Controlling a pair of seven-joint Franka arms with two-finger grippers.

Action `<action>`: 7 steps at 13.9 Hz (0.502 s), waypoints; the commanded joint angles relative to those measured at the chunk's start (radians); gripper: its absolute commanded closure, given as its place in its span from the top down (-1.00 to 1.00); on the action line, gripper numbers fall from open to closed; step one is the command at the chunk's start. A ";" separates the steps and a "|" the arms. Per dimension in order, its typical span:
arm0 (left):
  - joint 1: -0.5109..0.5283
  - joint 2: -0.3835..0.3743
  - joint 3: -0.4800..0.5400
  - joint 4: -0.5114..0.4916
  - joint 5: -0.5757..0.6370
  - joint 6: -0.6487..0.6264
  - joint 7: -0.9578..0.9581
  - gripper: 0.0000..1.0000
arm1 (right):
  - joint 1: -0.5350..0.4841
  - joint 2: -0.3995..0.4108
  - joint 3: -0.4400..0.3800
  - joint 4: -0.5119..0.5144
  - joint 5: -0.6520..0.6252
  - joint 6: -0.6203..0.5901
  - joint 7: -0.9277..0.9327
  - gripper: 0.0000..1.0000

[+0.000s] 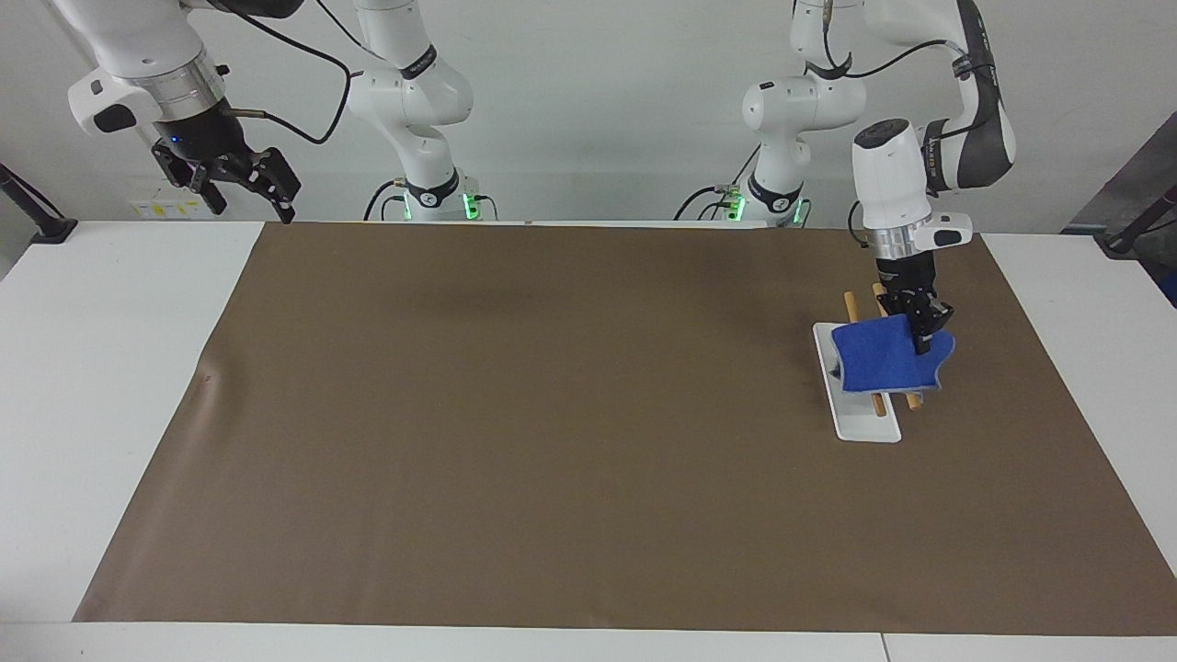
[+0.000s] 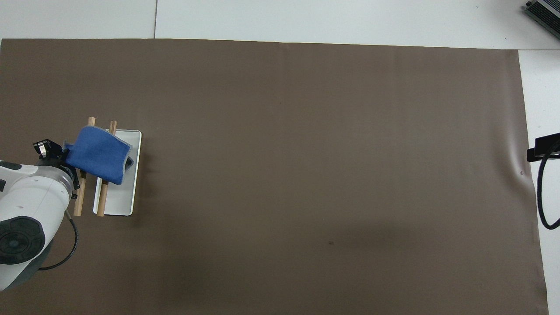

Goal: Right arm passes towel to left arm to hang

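The towel (image 1: 885,362) is draped over the 2 wooden rods (image 1: 877,403) of the white rack (image 1: 860,425), which stands on the brown mat (image 1: 552,414) toward the left arm's end of the table (image 1: 110,368). Most of the blue cloth hangs on the side of the rack that faces the middle of the mat, and it covers the rods' middle, so only their ends show, both nearer to and farther from the robots.

The left gripper (image 1: 923,338) points down at a slant at the towel's upper edge, at the rod on the side toward the table's end. Its fingers pinch that edge of the cloth, with a small corner of blue showing just past them. In the overhead view the left arm's (image 2: 26,210) wrist covers part of the rods, and the gripper's black links (image 2: 43,148) show just beside the towel (image 2: 98,154).

The right gripper (image 1: 241,184) hangs high over the white table edge at the right arm's end, near the mat's corner closest to the robots, well apart from the towel and rack. Its fingers are spread wide and hold nothing. The right arm (image 1: 147,64) waits there, and only a dark bit of it shows at the edge of the overhead view
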 commanded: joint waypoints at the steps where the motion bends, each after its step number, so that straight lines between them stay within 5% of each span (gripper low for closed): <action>1: 0.016 -0.020 -0.004 -0.011 0.006 -0.007 -0.020 0.40 | -0.008 -0.026 0.014 -0.030 0.011 0.002 0.048 1.00; 2: 0.014 -0.020 -0.004 -0.009 -0.002 -0.009 -0.020 0.83 | -0.008 -0.026 0.014 -0.030 0.011 0.003 0.048 1.00; 3: 0.014 -0.020 -0.004 -0.008 -0.008 -0.015 -0.021 1.00 | -0.008 -0.026 0.014 -0.030 0.011 0.002 0.048 1.00; 7: -0.013 -0.023 -0.017 0.054 -0.065 -0.114 -0.018 1.00 | -0.008 -0.026 0.014 -0.030 0.011 0.003 0.046 1.00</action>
